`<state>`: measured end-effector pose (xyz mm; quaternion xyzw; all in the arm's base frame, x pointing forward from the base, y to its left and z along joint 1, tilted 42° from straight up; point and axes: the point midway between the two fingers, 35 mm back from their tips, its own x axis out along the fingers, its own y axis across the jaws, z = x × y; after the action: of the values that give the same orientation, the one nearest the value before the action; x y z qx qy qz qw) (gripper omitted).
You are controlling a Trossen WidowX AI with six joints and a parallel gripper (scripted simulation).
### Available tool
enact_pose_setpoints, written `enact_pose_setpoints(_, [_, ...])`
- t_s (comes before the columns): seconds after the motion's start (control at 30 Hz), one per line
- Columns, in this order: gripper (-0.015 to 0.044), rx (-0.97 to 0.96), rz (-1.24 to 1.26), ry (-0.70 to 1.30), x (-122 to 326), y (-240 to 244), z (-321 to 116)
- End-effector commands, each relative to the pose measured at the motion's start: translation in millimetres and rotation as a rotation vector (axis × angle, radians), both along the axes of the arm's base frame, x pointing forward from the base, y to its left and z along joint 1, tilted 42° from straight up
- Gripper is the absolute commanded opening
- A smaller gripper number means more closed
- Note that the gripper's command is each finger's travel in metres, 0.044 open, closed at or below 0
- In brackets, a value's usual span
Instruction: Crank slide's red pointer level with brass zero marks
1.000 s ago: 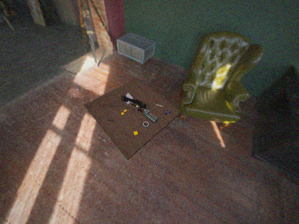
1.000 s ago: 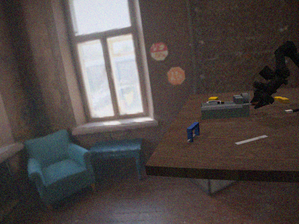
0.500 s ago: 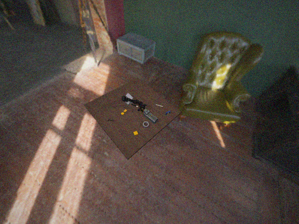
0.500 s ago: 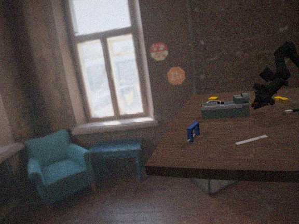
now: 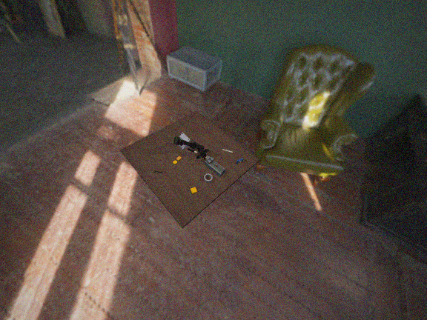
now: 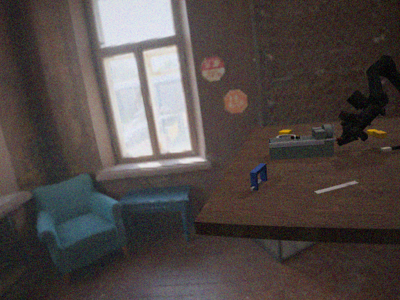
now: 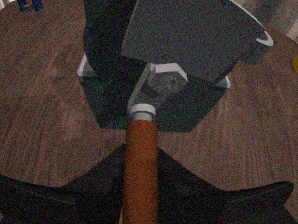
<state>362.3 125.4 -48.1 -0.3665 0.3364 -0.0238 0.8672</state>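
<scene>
One gripper (image 5: 202, 153) (image 6: 341, 140) (image 7: 139, 151) is pinching the orange-brown handle (image 7: 142, 170) of the crank (image 7: 145, 90), its dark fingers on either side. The handle is a smooth cylinder with a pale collar, standing out from the end of the grey machine (image 5: 215, 165) (image 6: 301, 147) (image 7: 145, 117), a long, boxy body with a rounded grey part at the crank end. Near it on the brown, wood-grained table (image 5: 148, 155) (image 6: 305, 212) (image 7: 45, 135) lie a pale ring (image 5: 204, 178), a yellow square piece (image 5: 193, 190) and a flat white strip (image 5: 227, 150) (image 6: 336, 187); a blue arch-shaped piece (image 5: 239, 161) (image 6: 258, 169) stands upright. Around the table spreads a worn reddish floor (image 5: 237, 252) streaked with sunlight, with a buttoned, olive-green leather armchair (image 5: 304, 144), a grey crate (image 5: 194, 67), a teal armchair (image 6: 80, 222) and a tall window (image 6: 146, 101). The red pointer and brass marks cannot be made out, the handle's near end is cut off in the wrist view, and grain blurs small details.
</scene>
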Motion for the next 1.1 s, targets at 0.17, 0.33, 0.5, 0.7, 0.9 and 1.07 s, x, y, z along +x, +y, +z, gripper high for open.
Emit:
enact_pose_setpoints(0.17, [0.0, -0.006, 0.003, 0.0, 1, -3, 2])
enact_pose_setpoints(0.33, [0.0, -0.006, 0.003, 0.0, 2, -8, 4])
enact_pose_setpoints(0.5, [0.0, -0.007, 0.003, 0.0, 3, -9, 6])
enact_pose_setpoints(0.7, [0.0, -0.007, 0.003, 0.0, 3, -11, 8])
enact_pose_setpoints(0.9, [0.0, -0.007, 0.003, 0.0, 4, -12, 10])
enact_pose_setpoints(1.07, [0.0, -0.007, 0.003, 0.0, 4, -14, 12])
